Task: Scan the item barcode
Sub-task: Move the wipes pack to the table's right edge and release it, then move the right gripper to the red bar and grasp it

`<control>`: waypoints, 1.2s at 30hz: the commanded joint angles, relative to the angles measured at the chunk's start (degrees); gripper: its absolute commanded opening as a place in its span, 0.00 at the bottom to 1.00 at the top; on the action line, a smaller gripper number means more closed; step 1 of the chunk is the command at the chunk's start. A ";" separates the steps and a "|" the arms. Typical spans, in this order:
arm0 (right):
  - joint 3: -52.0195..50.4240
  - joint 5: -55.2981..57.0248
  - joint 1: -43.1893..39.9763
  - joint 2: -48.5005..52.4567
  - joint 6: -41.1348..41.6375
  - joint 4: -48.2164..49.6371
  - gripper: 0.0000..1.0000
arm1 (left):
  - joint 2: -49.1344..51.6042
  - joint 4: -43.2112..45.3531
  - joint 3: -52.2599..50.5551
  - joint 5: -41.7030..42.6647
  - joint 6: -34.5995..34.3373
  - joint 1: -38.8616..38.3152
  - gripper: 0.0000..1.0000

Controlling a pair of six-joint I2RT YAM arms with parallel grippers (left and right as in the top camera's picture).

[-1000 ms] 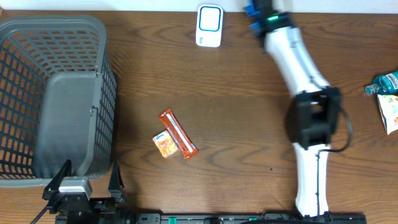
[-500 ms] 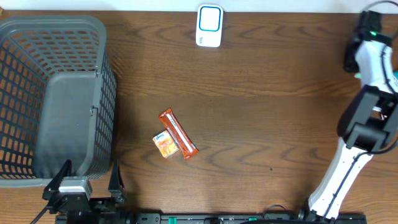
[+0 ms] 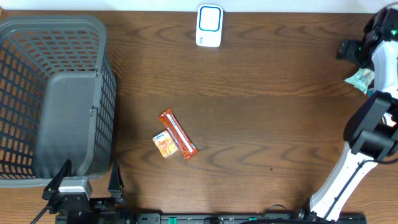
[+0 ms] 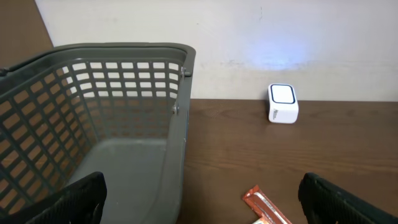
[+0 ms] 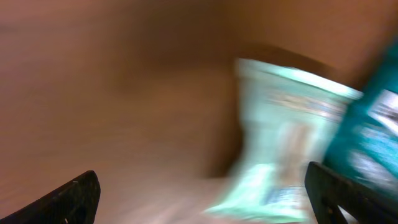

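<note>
**A:** Far left first. What's there?

**B:** Grey basket with open mesh walls, standing on the brown table. Left gripper sits at the near edge, just beside the basket's near corner. Its fingers are spread wide, with nothing between them.

**A:** Middle of the table?

**B:** Orange snack bar, lying flat on a slant. Small orange box is tight against its left side. Both lie in the open, well apart from either gripper.

**A:** And the scanner?

**B:** White scanner with a blue face, at the far edge of the table close to the wall. The left wrist view shows it plainly. It is well apart from the bar and box.

**A:** Right side?

**B:** Right arm reaches into the far right corner. A teal package shows just beside it at the table's right edge.

The right wrist view is badly smeared. It shows a pale green packet on the wood, with the teal package at its right. I cannot tell whether the two touch.

Right gripper is over the packet. Its fingers are spread out to the view's lower corners, gripping nothing. I cannot tell whether they touch the packet.
</note>
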 commanded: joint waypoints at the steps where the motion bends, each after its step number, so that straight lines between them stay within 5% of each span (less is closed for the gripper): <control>1: 2.34 -26.25 3.43 -8.31 5.29 -0.83 0.99 | -0.28 0.15 0.24 0.11 -0.26 0.35 0.98; 6: 2.34 -37.20 9.77 -10.93 8.09 -5.25 0.99 | -0.28 0.15 0.24 0.09 -0.26 0.35 0.98; 18: 0.20 -37.05 35.60 -9.88 4.22 -16.57 0.99 | -0.28 0.15 0.24 0.09 -0.26 0.35 0.98; 21: 0.20 -33.92 44.44 -9.88 1.64 -24.04 0.91 | -0.28 0.15 0.24 0.09 -0.26 0.35 0.98; 24: -0.66 -24.70 50.27 -9.88 11.30 -27.32 0.91 | -0.28 0.15 0.24 0.09 -0.26 0.35 0.98; 27: -3.82 -17.53 55.76 -9.88 30.60 -28.65 0.99 | -0.28 0.15 0.24 0.09 -0.26 0.35 0.98; 32: -12.74 -17.29 61.64 -9.88 56.37 -27.85 0.99 | -0.28 0.15 0.24 0.09 -0.26 0.35 0.98; 36: -20.76 -21.00 64.24 -9.88 65.13 -22.75 0.99 | -0.28 0.15 0.24 0.09 -0.26 0.35 0.98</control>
